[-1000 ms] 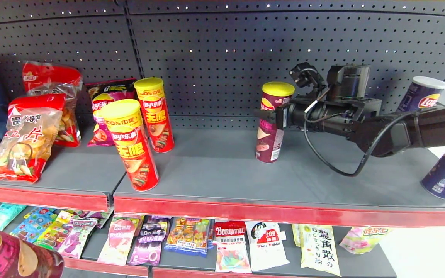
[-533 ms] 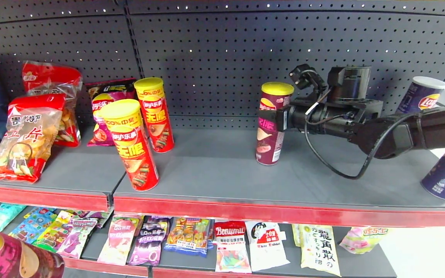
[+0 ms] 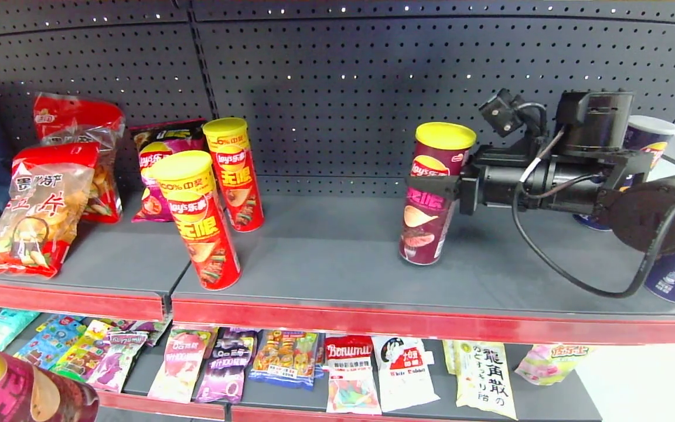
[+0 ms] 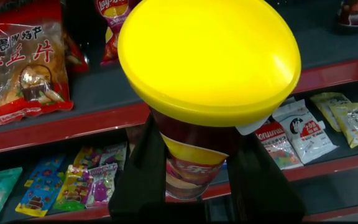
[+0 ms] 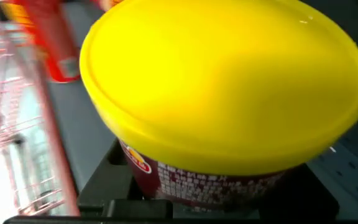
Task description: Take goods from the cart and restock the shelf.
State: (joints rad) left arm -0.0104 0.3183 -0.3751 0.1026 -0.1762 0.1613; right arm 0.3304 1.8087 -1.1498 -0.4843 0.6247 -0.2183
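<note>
Head view: right gripper (image 3: 434,186) gripped 1 maroon can (image 3: 423,234) (tilted, seemingly for standing on the shelf (image 3: 314,258)); left gripper (image 4: 197,180) gripped a 2nd can (image 4: 210,56).

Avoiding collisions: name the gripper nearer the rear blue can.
Right. The right gripper is over the shelf, left of the rear blue can; the left gripper is far left, lower down.

Tilted maroon chip can (image 3: 429,199), yellow lid, over grey shelf (image 3: 326,258) (contact unclear); second maroon can (image 4: 207,62) below shelf edge.
</note>
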